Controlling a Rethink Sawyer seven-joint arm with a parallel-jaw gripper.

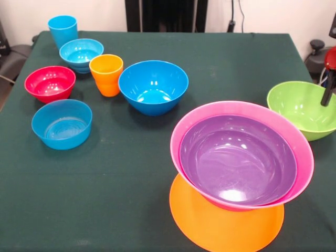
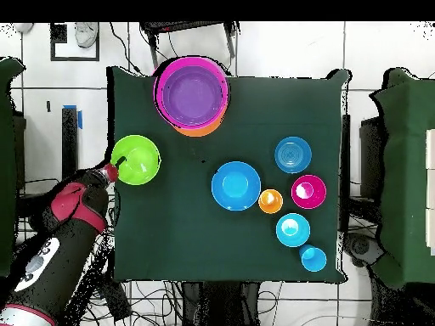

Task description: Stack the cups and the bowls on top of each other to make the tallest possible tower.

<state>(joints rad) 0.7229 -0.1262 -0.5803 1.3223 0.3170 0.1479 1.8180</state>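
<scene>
The tower stands near the front right: an orange plate (image 1: 226, 228) as flat base, a pink bowl (image 1: 236, 107) on it and a purple bowl (image 1: 239, 157) nested inside. A green bowl (image 1: 296, 105) sits at the right edge. My gripper (image 1: 328, 93) is at its rim, seen at the bowl's left rim in the overhead view (image 2: 113, 169). On the left lie a large blue bowl (image 1: 153, 86), an orange cup (image 1: 106, 74), a light blue cup (image 1: 63, 30), two small light blue bowls (image 1: 81, 54) (image 1: 62, 124) and a red bowl (image 1: 50, 83).
The dark green cloth table (image 1: 210, 58) ends just right of the green bowl. My red and black arm (image 2: 59, 246) reaches in over the table's side edge. Cables and chairs surround the table on the floor.
</scene>
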